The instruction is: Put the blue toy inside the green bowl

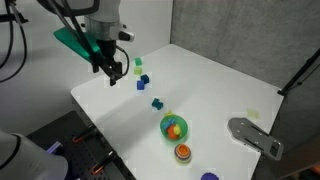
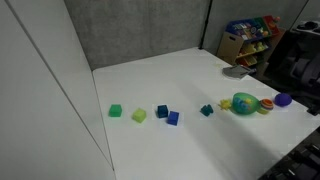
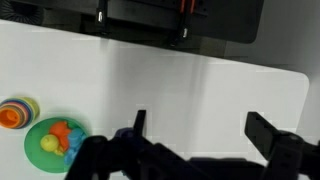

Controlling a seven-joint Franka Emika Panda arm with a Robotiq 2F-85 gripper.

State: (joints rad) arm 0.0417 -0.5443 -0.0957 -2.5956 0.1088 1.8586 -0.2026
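Observation:
The green bowl [image 1: 173, 127] stands near the table's front edge with orange and yellow toys in it. It also shows in an exterior view [image 2: 245, 103] and in the wrist view [image 3: 50, 148], where a bit of light blue lies at its rim. A small blue toy block [image 1: 157, 102] sits alone on the table a little way from the bowl and shows in both exterior views [image 2: 207, 110]. My gripper [image 1: 110, 76] hangs open and empty above the table, well away from the block and the bowl. In the wrist view the jaws [image 3: 200, 125] are spread over bare table.
Two darker blue blocks [image 2: 168, 115], a yellow-green cube [image 2: 139, 115] and a green cube [image 2: 116, 111] lie in a row. An orange cup [image 1: 183, 151] and a purple round thing [image 1: 208, 176] sit beside the bowl. A grey flat object [image 1: 255, 135] lies at the table's edge.

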